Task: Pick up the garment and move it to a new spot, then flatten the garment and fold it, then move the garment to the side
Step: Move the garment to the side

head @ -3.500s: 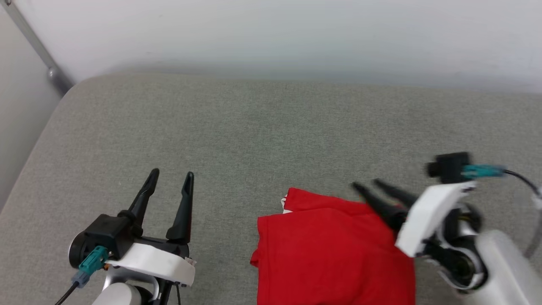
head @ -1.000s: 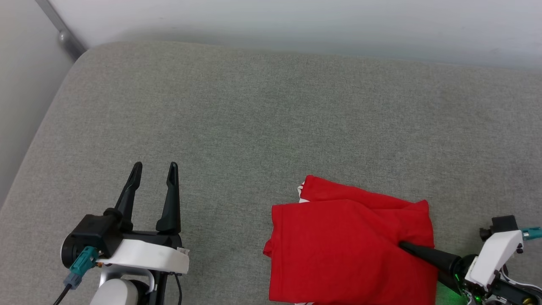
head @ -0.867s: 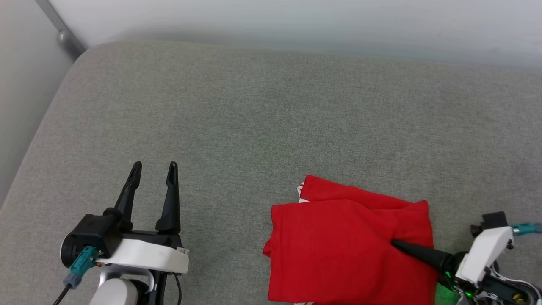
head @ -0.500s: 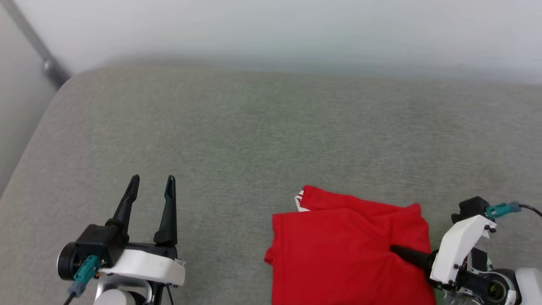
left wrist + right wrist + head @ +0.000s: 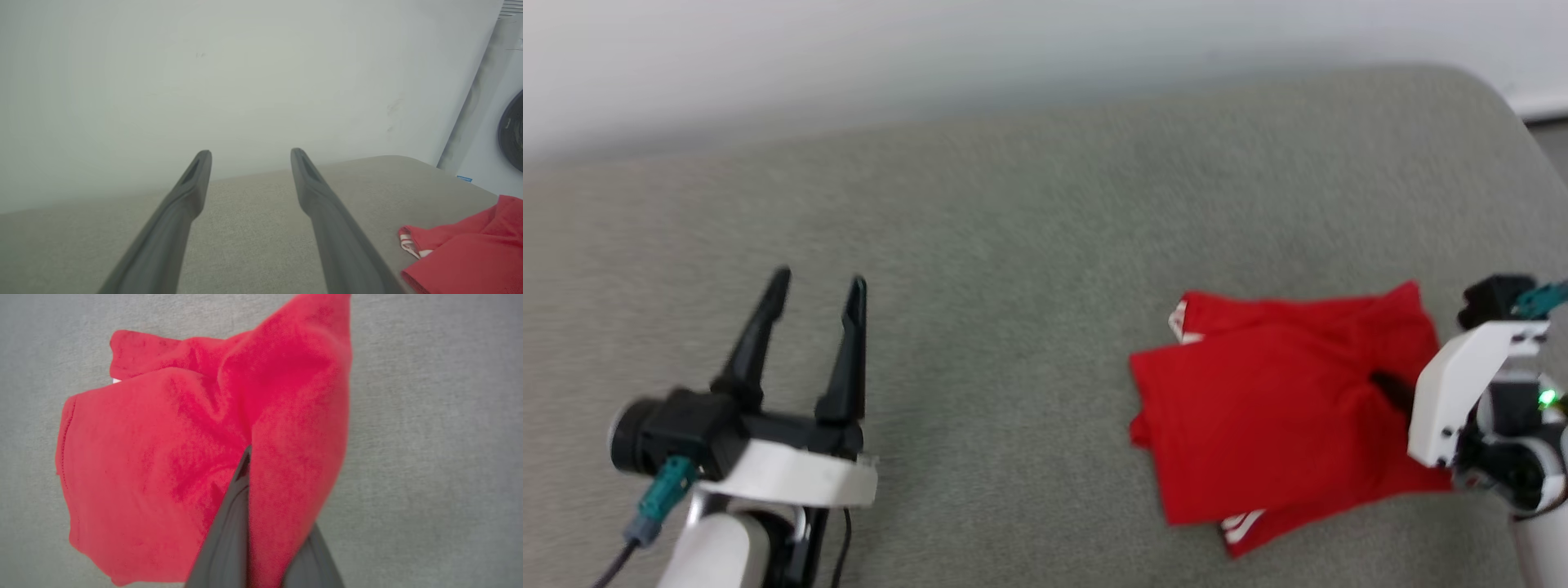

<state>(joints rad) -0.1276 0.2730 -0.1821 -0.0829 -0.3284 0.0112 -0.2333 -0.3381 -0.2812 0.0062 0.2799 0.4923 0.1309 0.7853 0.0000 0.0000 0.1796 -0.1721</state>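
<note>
Clamped on the folded garment's [image 5: 1258,408] edge, the right gripper [image 5: 1390,388] seemed to be starting the final move aside, which called for a steady drag.

You are looking at a red folded fabric garment [image 5: 1282,416], plain on top and showing red-and-white striped trim [image 5: 1245,521] at its edges, lying on the grey-green woven padded bench [image 5: 1013,245]. The left end effector [image 5: 818,282] is showing black fingers, a white shell [image 5: 784,482] and a teal plug [image 5: 663,490].
</note>
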